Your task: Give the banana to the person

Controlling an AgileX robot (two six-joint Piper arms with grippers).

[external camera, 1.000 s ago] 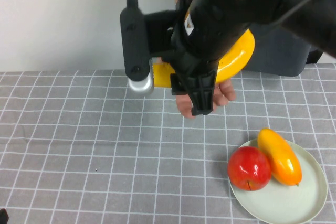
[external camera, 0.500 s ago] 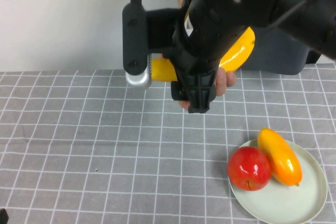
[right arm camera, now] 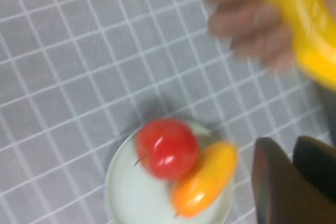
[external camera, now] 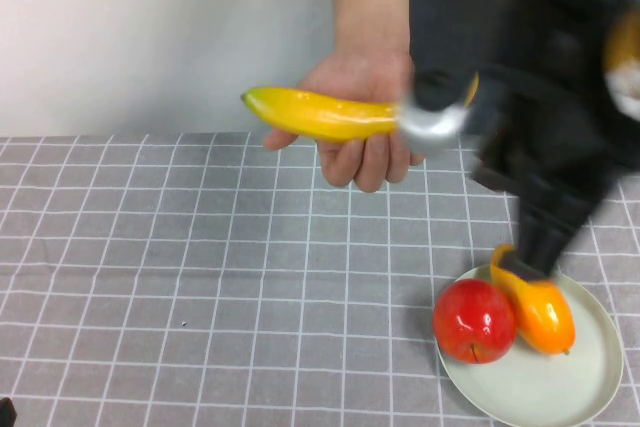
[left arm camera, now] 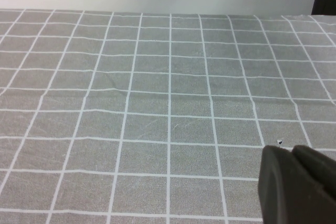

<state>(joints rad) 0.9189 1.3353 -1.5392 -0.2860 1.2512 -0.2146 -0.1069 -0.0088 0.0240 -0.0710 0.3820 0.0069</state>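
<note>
The person's hand (external camera: 365, 142) holds the long yellow banana (external camera: 320, 114) level above the far side of the table; both also show in the right wrist view, the hand (right arm camera: 247, 24) and the banana (right arm camera: 302, 19). My right gripper (external camera: 540, 247) is blurred, empty and clear of the banana, hanging over the plate's far edge well above the orange-yellow fruit. In its wrist view (right arm camera: 291, 145) the fingers stand together with nothing between them. My left gripper (left arm camera: 286, 150) is shut and empty low over bare cloth, out of the high view.
A pale plate (external camera: 560, 392) at the front right holds a red apple (external camera: 474, 320) and an orange-yellow mango-like fruit (external camera: 540, 309). They show in the right wrist view too: plate (right arm camera: 123, 184), apple (right arm camera: 167, 148), fruit (right arm camera: 206, 179). Grey checked cloth (external camera: 200, 277) covers the table.
My right gripper has moved away from the banana and swung right and up toward the plate. The person's hand still holds the banana.
</note>
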